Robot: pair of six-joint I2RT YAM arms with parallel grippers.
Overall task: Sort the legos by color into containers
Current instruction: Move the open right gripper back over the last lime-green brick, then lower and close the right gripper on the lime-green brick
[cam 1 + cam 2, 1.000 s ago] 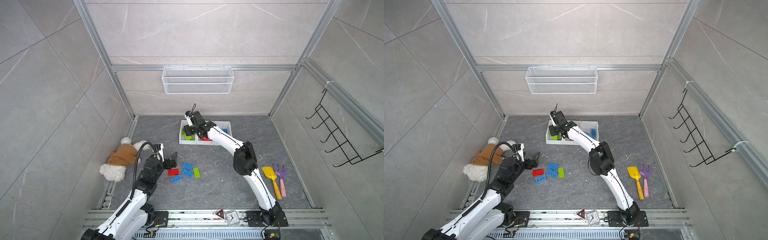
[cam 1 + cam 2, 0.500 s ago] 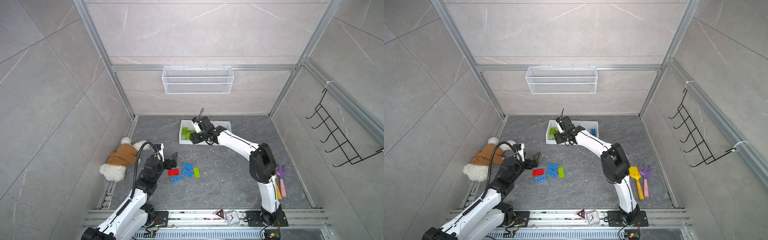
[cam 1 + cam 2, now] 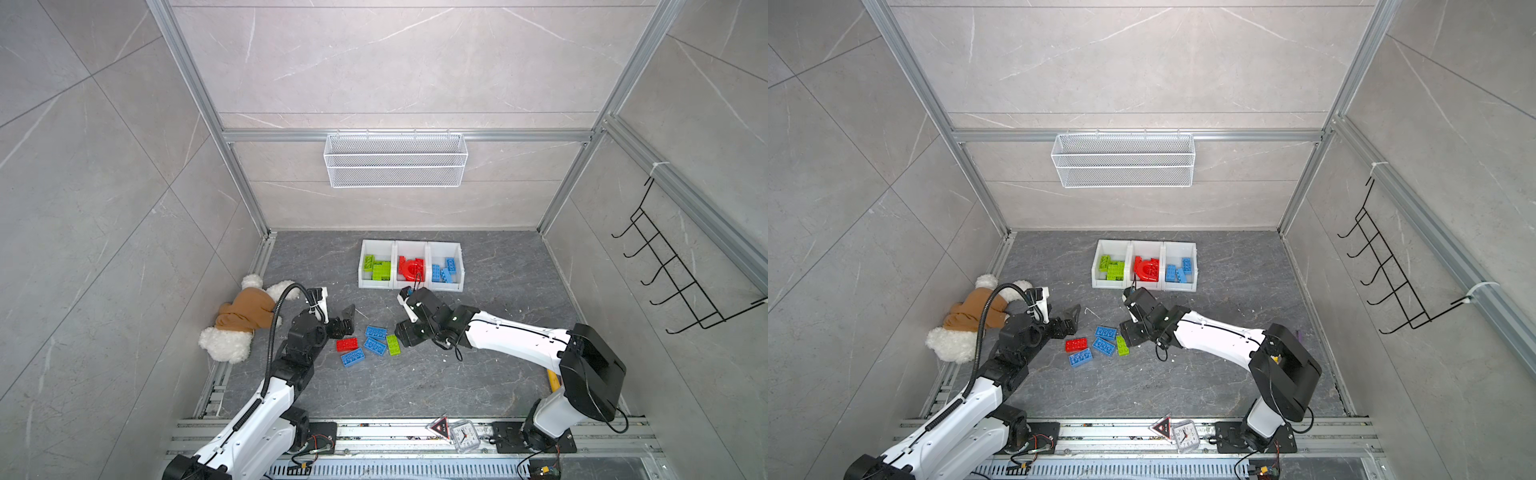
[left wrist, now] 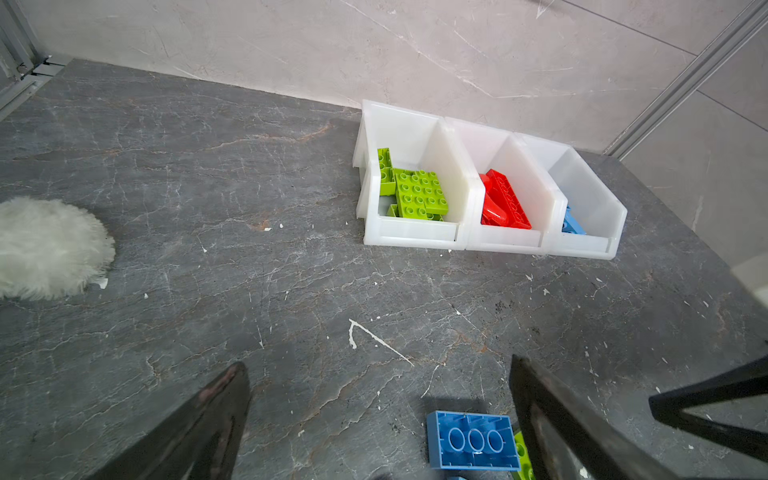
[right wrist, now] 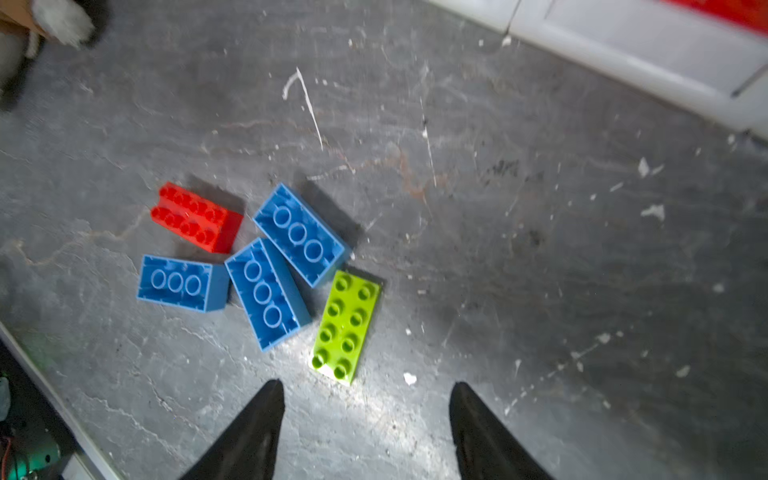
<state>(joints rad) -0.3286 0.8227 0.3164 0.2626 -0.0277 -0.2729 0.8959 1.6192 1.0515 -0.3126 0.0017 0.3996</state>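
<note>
My right claw (image 5: 366, 385) hangs open with nothing between its fingers, just beside the green brick (image 5: 347, 326). That brick lies flat, studs up. Its long axis runs from the floor's front edge toward the back edge, a little slanted.

My left claw (image 4: 378, 368) is spread wide and empty on the far side of the loose pile. Between my two claws, around the middle of the floor (image 3: 415, 386), five bricks lie close together. Besides the green one there is a red brick (image 5: 195, 218), studs up, its long axis lying across the floor. The three blue bricks (image 5: 301, 235) are turned hollow side up, two roughly crosswise and one on a diagonal.

The bins (image 3: 410, 245) sit in a row near the middle of the back edge, low fronts facing the front edge. The left one holds green bricks, the middle red, the right blue.

The floor is dark grey veined stone, flecked with white scuffs. Pale grey tiled walls (image 3: 395, 62) in a metal frame close three sides. A wire basket (image 3: 395, 166) hangs on the back wall and a black hook rack (image 3: 665, 282) on the right wall. A plush toy (image 3: 245, 316) lies by the left edge, and a small clock (image 3: 465, 434) sits at the front edge.
</note>
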